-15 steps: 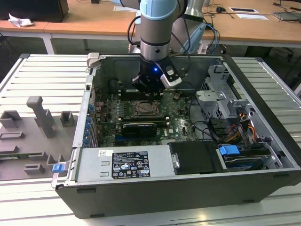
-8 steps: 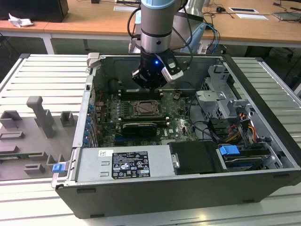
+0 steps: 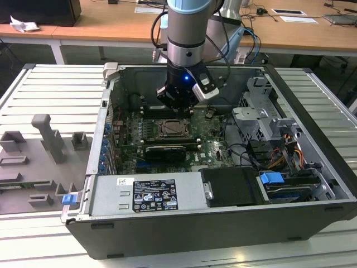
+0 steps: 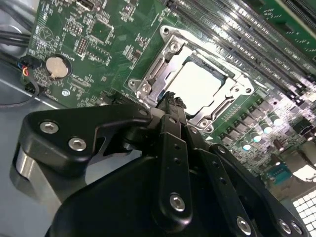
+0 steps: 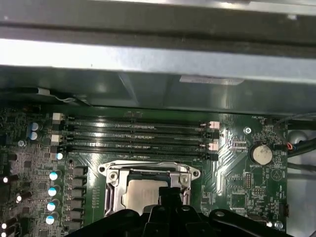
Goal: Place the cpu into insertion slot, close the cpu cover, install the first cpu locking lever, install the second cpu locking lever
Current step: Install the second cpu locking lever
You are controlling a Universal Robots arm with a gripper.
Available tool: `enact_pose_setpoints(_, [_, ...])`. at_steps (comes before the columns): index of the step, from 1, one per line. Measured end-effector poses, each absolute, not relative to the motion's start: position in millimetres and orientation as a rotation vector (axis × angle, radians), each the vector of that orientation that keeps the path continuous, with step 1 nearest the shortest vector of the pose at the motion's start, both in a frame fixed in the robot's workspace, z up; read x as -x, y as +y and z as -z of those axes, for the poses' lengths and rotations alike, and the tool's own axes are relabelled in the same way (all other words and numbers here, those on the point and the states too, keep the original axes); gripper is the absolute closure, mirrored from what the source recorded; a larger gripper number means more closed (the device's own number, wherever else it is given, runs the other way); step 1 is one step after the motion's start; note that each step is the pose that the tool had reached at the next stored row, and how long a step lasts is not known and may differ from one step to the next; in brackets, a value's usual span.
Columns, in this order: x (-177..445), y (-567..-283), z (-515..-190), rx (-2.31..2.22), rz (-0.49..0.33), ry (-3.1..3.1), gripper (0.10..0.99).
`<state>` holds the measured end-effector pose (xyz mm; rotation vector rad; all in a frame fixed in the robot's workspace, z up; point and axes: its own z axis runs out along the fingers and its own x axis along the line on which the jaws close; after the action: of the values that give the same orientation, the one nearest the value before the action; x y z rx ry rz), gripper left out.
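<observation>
My tool (image 4: 170, 101), fingers pinched together on nothing, hovers just over the cpu (image 4: 197, 86), which lies in the insertion slot (image 4: 148, 81) under the cpu cover (image 5: 112, 191). I'd press levers squarely, gently.

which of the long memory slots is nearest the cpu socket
The bottommost memory slot in the first wrist view borders the insertion slot; the others lie farther off.

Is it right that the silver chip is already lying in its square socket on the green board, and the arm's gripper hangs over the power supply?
Not quite. The cpu does lie in the insertion slot, but the gripper hangs right over that socket, as both wrist views show, not over the power supply, which sits nearer the case's front in the exterior view.
</observation>
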<state>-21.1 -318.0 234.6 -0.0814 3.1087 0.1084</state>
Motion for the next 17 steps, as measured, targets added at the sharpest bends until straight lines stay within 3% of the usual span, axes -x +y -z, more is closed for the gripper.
enact_pose_setpoints(17, [21,-355,-232,0.083,-0.081,3.113,0.98])
